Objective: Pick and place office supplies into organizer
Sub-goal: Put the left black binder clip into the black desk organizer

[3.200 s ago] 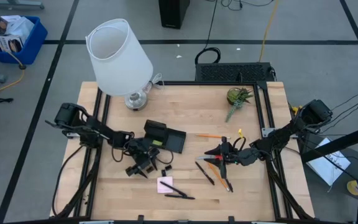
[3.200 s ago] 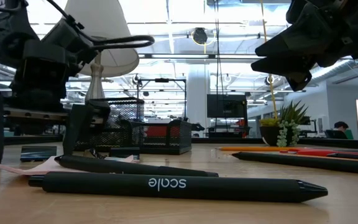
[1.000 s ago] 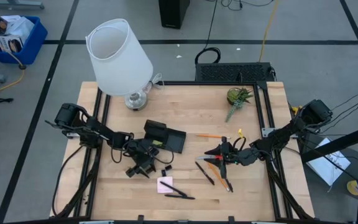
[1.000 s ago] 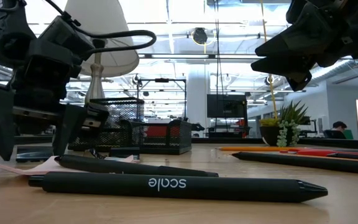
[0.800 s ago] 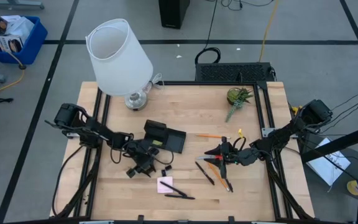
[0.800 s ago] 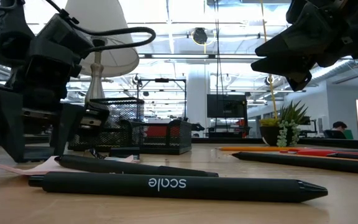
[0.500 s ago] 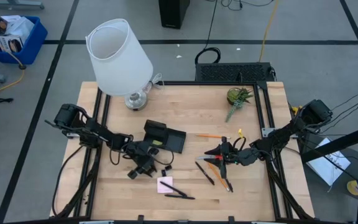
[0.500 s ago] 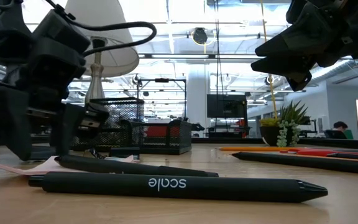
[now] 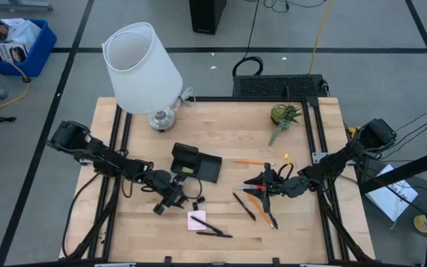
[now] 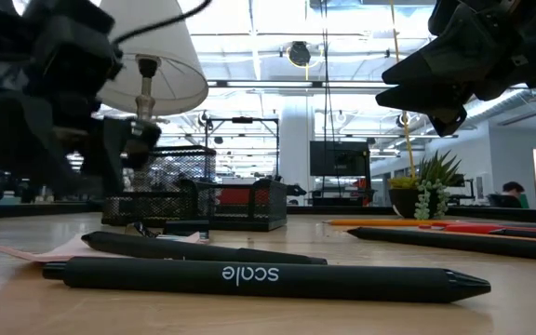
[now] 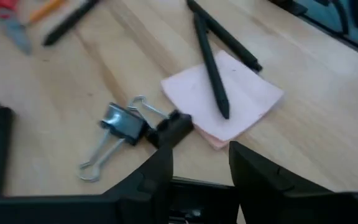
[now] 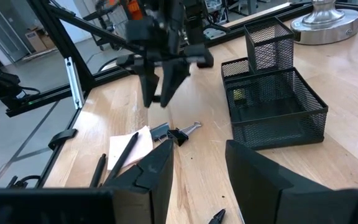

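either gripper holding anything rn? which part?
Yes, the left one. Left gripper holds a black binder clip above the silver-handled black binder clip, which lies on the wooden table; right gripper is open, empty.

Lamp (image 9: 141,70) overhangs the bare wood behind the organizer (image 9: 196,163).

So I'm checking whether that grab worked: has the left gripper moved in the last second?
Yes. The left gripper has risen and moved a little toward the organizer; two binder clips lie on the table, another is held in the left gripper.
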`<state>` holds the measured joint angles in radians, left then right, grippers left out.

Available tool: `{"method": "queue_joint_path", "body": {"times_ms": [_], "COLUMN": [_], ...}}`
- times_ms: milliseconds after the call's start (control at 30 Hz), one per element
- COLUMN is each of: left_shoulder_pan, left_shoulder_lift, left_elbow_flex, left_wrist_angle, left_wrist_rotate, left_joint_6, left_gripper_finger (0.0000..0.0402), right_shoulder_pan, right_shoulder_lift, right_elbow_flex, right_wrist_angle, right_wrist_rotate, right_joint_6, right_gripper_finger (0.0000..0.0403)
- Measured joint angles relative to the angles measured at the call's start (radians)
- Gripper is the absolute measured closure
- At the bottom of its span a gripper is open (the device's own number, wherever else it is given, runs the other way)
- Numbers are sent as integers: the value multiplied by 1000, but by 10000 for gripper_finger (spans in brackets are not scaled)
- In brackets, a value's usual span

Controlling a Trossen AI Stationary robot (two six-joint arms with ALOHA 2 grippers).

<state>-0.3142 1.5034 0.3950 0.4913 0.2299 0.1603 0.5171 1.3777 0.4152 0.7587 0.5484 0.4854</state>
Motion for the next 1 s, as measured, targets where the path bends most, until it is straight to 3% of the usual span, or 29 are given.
{"method": "queue_joint_path", "body": {"times_ms": [233,400,633,1000], "left_shoulder_pan": [-27,5,84,187], "left_shoulder_lift": [-130,-204,-242,-241], "left_elbow_flex": [1,1,1,1], "left_wrist_angle": [-53,-143,-202,-296], "left_wrist_rotate": [-183,-277,-382,-422], "left_joint_6": [-49,-97,-168,-200], "left_gripper_finger": [233,262,262,248], "right_shoulder_pan": [0,0,0,0], "right_shoulder_lift": [0,0,0,0], "right_elbow_flex": [0,0,0,0], "right_wrist_angle": [0,0,0,0], "right_wrist_rotate": [0,0,0,0], "right_joint_6": [0,0,0,0], "right_gripper_finger": [264,264,264,264]}}
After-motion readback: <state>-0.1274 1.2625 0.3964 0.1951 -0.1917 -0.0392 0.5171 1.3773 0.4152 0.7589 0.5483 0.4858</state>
